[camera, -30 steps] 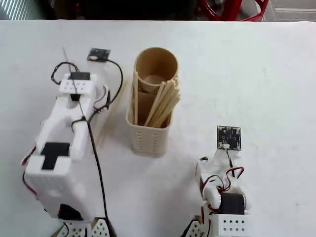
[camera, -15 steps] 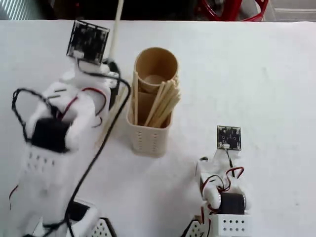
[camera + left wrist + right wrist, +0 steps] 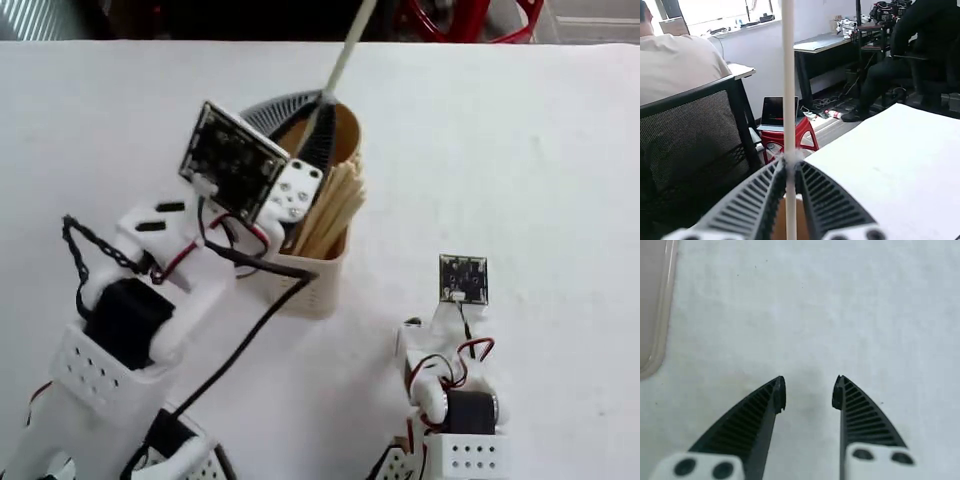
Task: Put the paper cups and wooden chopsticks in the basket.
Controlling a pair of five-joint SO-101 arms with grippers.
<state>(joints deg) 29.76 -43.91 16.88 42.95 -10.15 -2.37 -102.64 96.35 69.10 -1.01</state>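
Left gripper [image 3: 318,112] pinched one chopstick [image 3: 350,45] near its lower end, jaws pressed tight on it. In the high view the chopstick's long axis ran 7-to-1 o'clock. Its free end pointed to 1 o'clock and crossed the table's [image 3: 520,150] far edge out of frame. The held end sat over the 12 o'clock end of the basket [image 3: 300,280].

Left wrist view: chopstick [image 3: 788,75] stood straight out from between the left gripper's [image 3: 788,164] jaws, in line with them.

Basket sat near table centre, slightly toward 12 o'clock. A cup [image 3: 347,125] showed at its 12 o'clock end, with only the 3 o'clock side of the rim visible. A bundle [image 3: 335,205] of chopsticks leaned in the basket, tops toward 1 o'clock.

In the way: the left arm came in from 7 o'clock. Its board [image 3: 232,150] and gripper covered the basket's 9-to-12 o'clock side and most of the cup. A cable [image 3: 250,330] ran across the table at the basket's 7 o'clock.

Right gripper [image 3: 808,392] hung low over bare table [image 3: 840,300], jaws spread, holding nothing. It was at 5 o'clock of the basket, and the basket [image 3: 652,305] wall showed at that view's edge.

Behind the table: chair [image 3: 700,130] and stool [image 3: 807,132].
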